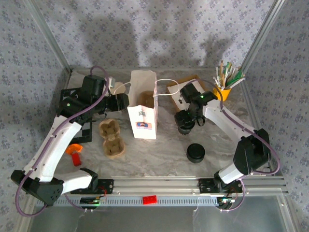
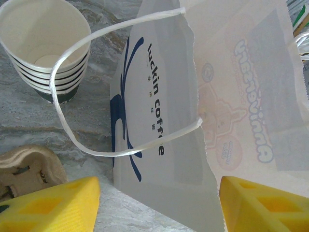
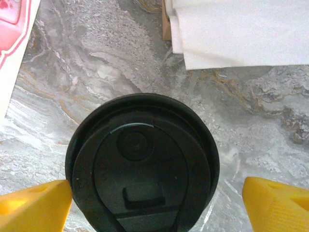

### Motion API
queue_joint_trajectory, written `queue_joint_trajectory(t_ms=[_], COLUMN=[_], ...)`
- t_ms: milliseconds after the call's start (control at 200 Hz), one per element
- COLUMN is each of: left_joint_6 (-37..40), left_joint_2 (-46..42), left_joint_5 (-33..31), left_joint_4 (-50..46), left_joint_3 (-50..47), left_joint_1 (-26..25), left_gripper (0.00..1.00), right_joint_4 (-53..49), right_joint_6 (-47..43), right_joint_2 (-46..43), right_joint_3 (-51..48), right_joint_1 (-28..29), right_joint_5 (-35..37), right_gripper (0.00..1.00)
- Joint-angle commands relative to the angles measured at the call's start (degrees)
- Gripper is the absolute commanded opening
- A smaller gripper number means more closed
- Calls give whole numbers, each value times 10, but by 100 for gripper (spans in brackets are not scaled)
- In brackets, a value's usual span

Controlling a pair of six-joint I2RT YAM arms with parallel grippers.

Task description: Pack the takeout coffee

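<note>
Where the right gripper (image 3: 154, 188) stands wide, the lidded cup (image 3: 142, 154) sits on the bench (image 3: 251, 111) between its fingers. Also listed: left gripper (image 2: 158, 186) open, bag (image 2: 159, 121) just ahead, tray (image 2: 24, 166) by its left finger.

You are looking at a tall white paper bag (image 2: 164, 96) printed with navy lettering and a navy swirl. The stacked cream paper cups (image 2: 46, 43) show dark bands under each rim. The round black plastic lid (image 3: 142, 164) sits over a grey, brown-veined marble-patterned tabletop (image 3: 270, 125). The moulded pulp two-cup tray (image 1: 111, 137) is brown.
</note>
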Motion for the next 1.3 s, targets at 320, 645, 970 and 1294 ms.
queue_joint_trajectory(t_ms=[320, 645, 970, 1294], left_joint_6=[6, 5, 1, 0], left_joint_2=[1, 5, 5, 3], left_joint_5=[5, 7, 10, 10], left_joint_4=[-3, -1, 1, 1], left_joint_3=[8, 9, 9, 5], left_joint_1=[4, 5, 6, 7], left_gripper=[67, 67, 67, 67], right_joint_4=[13, 22, 11, -20], right_joint_6=[-22, -20, 50, 257], right_joint_2=[30, 34, 28, 26], right_joint_3=[-3, -9, -6, 0], right_joint_1=[-1, -1, 14, 19], right_joint_5=[5, 7, 21, 47], right_gripper=[84, 79, 73, 71])
